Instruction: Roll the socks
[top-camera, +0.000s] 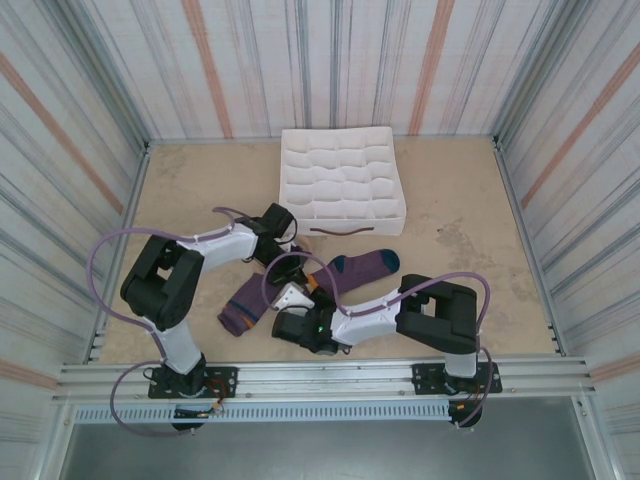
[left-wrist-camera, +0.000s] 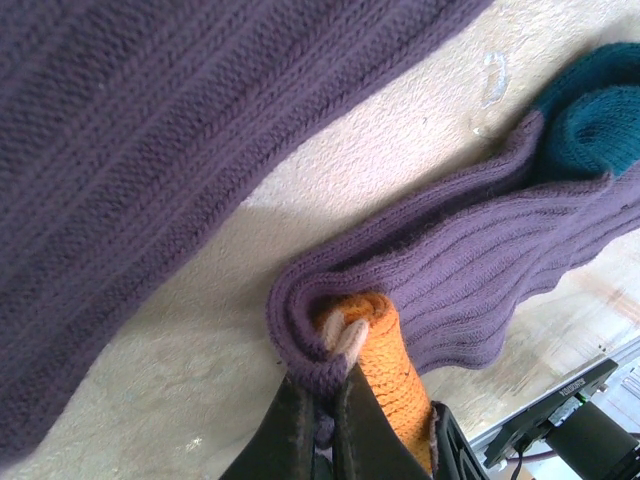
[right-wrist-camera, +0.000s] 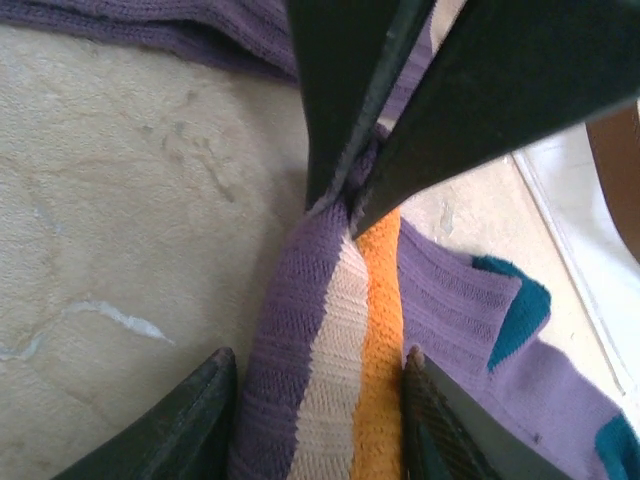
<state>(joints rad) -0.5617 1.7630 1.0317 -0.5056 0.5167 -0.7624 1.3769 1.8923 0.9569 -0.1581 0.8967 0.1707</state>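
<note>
One purple sock (top-camera: 360, 268) is laid out on the near side of the white compartment box (top-camera: 343, 180). Its teal end is pointed toward the box's near right corner, and its orange end is curled into a small roll. That rolled end is pinched by the left gripper (left-wrist-camera: 325, 385), whose jaws are clamped tight on the purple and orange fabric. The right gripper (right-wrist-camera: 317, 360) is set astride the same end, on the side of the pinch away from the box. Its jaws are parted, one on each side of the purple, cream and orange bands and close against them. Whether the fabric is pressed by them cannot be told. The second sock (top-camera: 245, 305) is spread flat farther from the box, off its near left corner. Both socks are carried by the beige table (top-camera: 470, 280) on which the box stands.
</note>
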